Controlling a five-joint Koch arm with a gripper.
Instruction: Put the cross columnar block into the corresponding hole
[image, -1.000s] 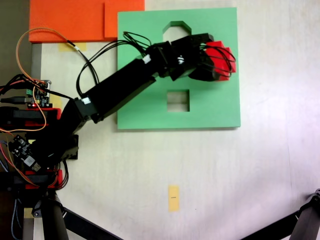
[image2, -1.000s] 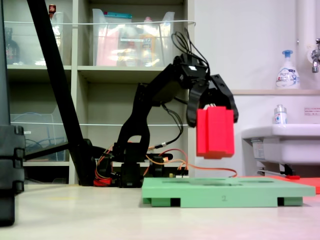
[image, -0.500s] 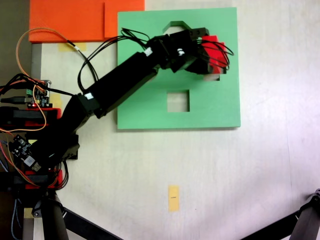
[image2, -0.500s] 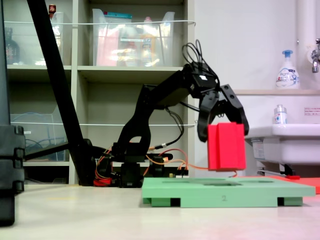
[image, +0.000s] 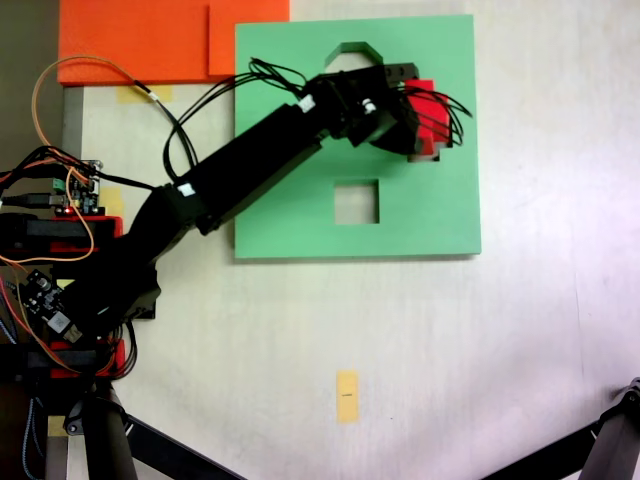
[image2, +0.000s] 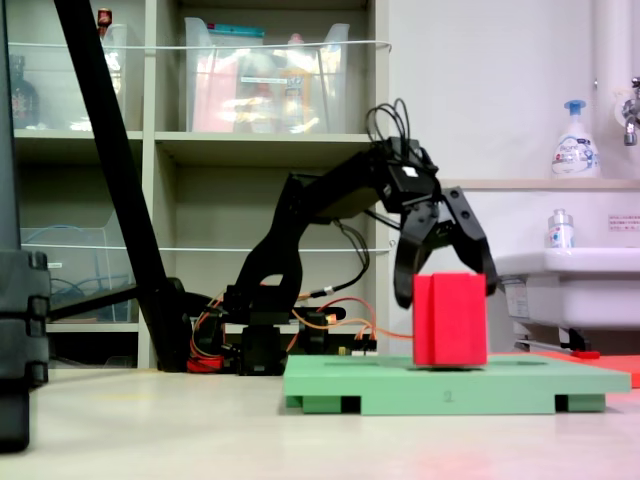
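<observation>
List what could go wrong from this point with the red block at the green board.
1. The cross columnar block stands mostly above the green board, so it may not be seated; if misaligned, it could jam on the cutout's edge.
2. The gripper straddles its top; opening now might tip it.
3. From above, the arm hides the cutout beneath, so alignment cannot be checked.

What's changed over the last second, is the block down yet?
The pincer lowered the red cross block from mid-air until its bottom meets the green board, not yet entering the hole. The jaws flank the block, seemingly still gripping it. The board and its square cutout stayed put.
</observation>
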